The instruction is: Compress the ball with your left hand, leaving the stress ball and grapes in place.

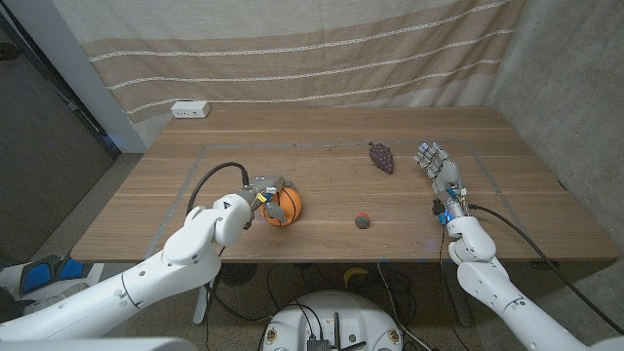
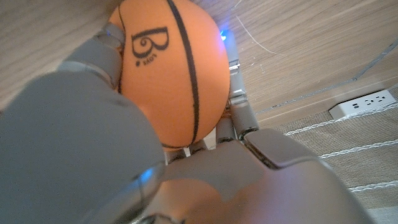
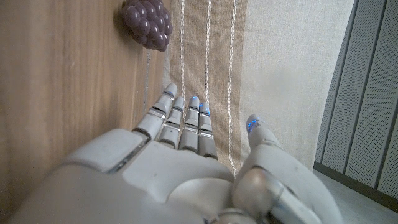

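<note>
Orange with black seams, the ball [image 1: 283, 207] sits on the wooden table [image 1: 322, 234] near its front edge, left of centre, inside the left hand [image 1: 265, 196]. In the head view the hand comes at the ball from the left, its fingers [image 1: 273, 182] curving over the ball's top and far side. The left wrist view shows the ball [image 2: 171, 74] pressed against the palm, with fingers [image 2: 239, 112] wrapped along one side of it and more of the hand against the other, so the hand grips the ball. The left arm reaches in from the near left corner, forearm angled toward the table's middle, a black cable looping above the wrist.

A small dark stress ball [image 1: 362, 221] lies to the right of the orange ball, apart from it. The purple grapes [image 1: 381, 157] lie farther back and to the right, well apart from both balls.

The right hand [image 1: 439, 171] is at the right side of the table, holding nothing, its fingers [image 3: 180, 118] straight and close together with the thumb set apart. The grapes [image 3: 148, 22] lie beyond its fingertips, clear of them.

A white power strip [image 1: 190, 109] sits at the far left edge of the table, in front of a striped cloth backdrop [image 1: 312, 49].
</note>
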Controlling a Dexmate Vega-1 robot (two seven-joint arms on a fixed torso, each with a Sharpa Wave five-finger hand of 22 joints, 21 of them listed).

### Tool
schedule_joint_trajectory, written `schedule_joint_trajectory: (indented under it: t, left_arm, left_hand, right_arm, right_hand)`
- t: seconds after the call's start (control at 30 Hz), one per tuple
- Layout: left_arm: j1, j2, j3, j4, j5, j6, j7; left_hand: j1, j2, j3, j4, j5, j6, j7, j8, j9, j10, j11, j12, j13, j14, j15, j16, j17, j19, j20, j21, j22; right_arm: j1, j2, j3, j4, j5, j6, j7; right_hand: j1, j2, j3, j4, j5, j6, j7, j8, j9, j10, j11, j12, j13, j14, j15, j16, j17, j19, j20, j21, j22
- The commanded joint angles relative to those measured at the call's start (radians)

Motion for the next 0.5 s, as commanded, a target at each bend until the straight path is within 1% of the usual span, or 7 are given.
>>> schedule_joint_trajectory:
  t: [0.03,0.07,0.1,0.13,0.37,0.5]
  left_arm:
    - [0.027,0.008,-0.039,-0.034,-0.058,-0.012,0.148]
    - [0.031,0.010,-0.041,-0.039,-0.056,-0.010,0.162]
    - [0.034,0.010,-0.045,-0.044,-0.056,-0.008,0.174]
    - [0.039,0.009,-0.051,-0.049,-0.059,-0.007,0.188]
    - [0.084,0.008,-0.116,-0.061,-0.128,-0.044,0.293]
    - [0.109,0.004,-0.154,-0.057,-0.184,-0.087,0.350]
  left_hand:
    - [0.391,0.405,-0.002,0.003,0.004,0.410,0.261,-0.005,0.007,0.364,-0.010,0.004,0.006,0.364,-0.508,0.010,0.010,0.040,-0.228,0.011,0.003]
    - [0.392,0.405,-0.003,0.003,0.005,0.417,0.266,-0.003,0.008,0.365,-0.009,0.003,0.009,0.364,-0.508,0.012,0.013,0.040,-0.228,0.014,0.003]
    - [0.393,0.405,-0.004,0.003,0.005,0.429,0.277,-0.001,0.009,0.366,-0.010,0.003,0.012,0.364,-0.507,0.015,0.018,0.039,-0.228,0.018,0.003]
    - [0.394,0.405,-0.005,0.002,0.005,0.433,0.280,0.000,0.010,0.370,-0.010,0.004,0.014,0.364,-0.507,0.017,0.020,0.038,-0.228,0.020,0.003]
    - [0.397,0.405,-0.007,0.002,0.005,0.437,0.282,-0.002,0.012,0.371,-0.011,0.002,0.020,0.362,-0.507,0.020,0.028,0.037,-0.228,0.027,0.003]
    - [0.399,0.406,-0.008,0.002,0.005,0.444,0.283,0.000,0.015,0.374,-0.009,0.002,0.024,0.362,-0.507,0.023,0.033,0.037,-0.228,0.033,0.003]
  right_arm:
    - [0.007,0.005,-0.002,0.011,0.000,0.009,0.002]
    - [0.007,0.005,-0.002,0.012,0.001,0.009,0.004]
    - [0.007,0.007,-0.001,0.013,0.003,0.010,0.005]
    - [0.008,0.007,-0.002,0.013,0.002,0.011,0.004]
    - [0.008,0.005,-0.002,0.010,-0.001,0.008,0.002]
    - [0.005,0.002,-0.002,0.002,-0.006,0.006,-0.006]
  right_hand:
    - [0.002,0.007,-0.001,0.000,0.000,0.007,0.004,-0.001,0.005,0.008,0.003,0.007,0.002,0.006,0.003,0.004,-0.001,0.002,0.010,-0.004,0.004]
    - [0.002,0.007,-0.001,0.000,0.000,0.007,0.004,-0.001,0.005,0.007,0.004,0.007,0.002,0.006,0.002,0.004,-0.001,0.003,0.009,-0.004,0.004]
    - [0.002,0.007,-0.001,0.000,0.000,0.007,0.004,-0.001,0.005,0.006,0.004,0.006,0.002,0.005,0.001,0.004,-0.001,0.003,0.010,-0.004,0.004]
    - [0.002,0.007,-0.001,0.000,0.000,0.007,0.004,-0.001,0.005,0.006,0.004,0.006,0.002,0.005,0.001,0.004,-0.001,0.003,0.010,-0.004,0.004]
    - [0.001,0.008,0.000,0.000,0.000,0.008,0.003,-0.001,0.005,0.008,0.004,0.007,0.003,0.005,0.002,0.004,-0.001,0.002,0.010,-0.004,0.004]
    - [0.000,0.007,0.000,-0.001,0.000,0.008,0.004,-0.001,0.005,0.007,0.005,0.006,0.003,0.005,0.002,0.004,-0.002,0.002,0.010,-0.004,0.004]
